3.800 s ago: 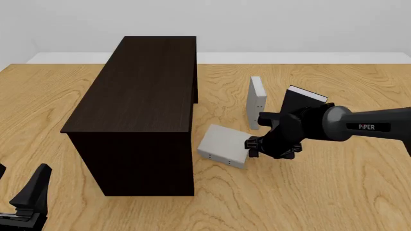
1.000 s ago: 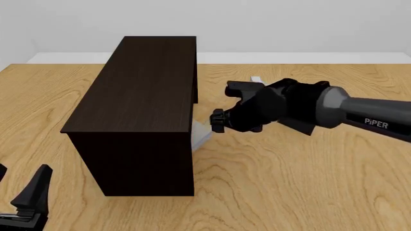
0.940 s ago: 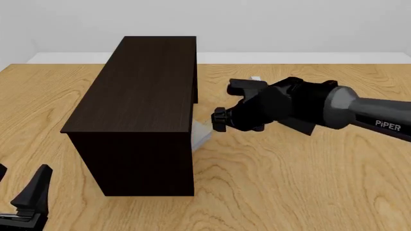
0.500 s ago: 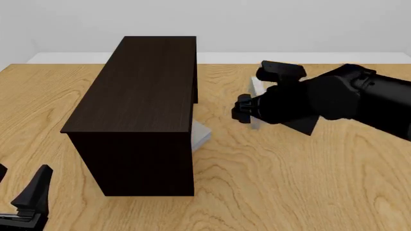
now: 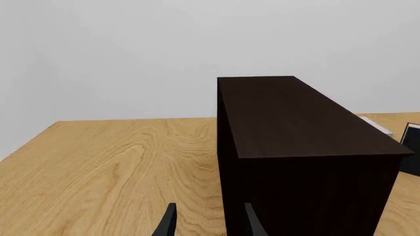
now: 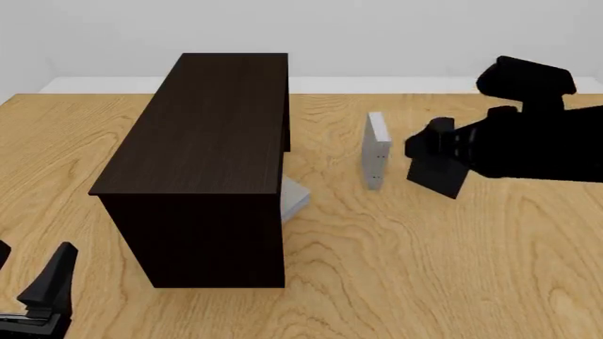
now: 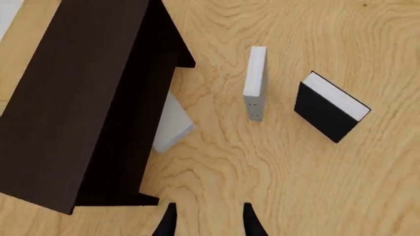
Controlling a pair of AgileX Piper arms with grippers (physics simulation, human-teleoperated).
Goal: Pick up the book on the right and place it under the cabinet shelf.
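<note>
The thin light-grey hardcover book (image 6: pixel 294 198) lies flat, mostly tucked beneath the long dark-brown wood-grain cabinet shelf (image 6: pixel 203 152), one corner protruding at its 3 o'clock. The right gripper (image 7: pixel 204 220) hovers empty, jaws narrowly parted; the left gripper (image 5: pixel 206 221) likewise.

A simulated tabletop test scene — a bare wood-grain table (image 6: pixel 424 268), blank pale wall (image 5: pixel 196 49), one dark cabinet (image 6: pixel 203 141) and books — nothing marks a real room.
</note>
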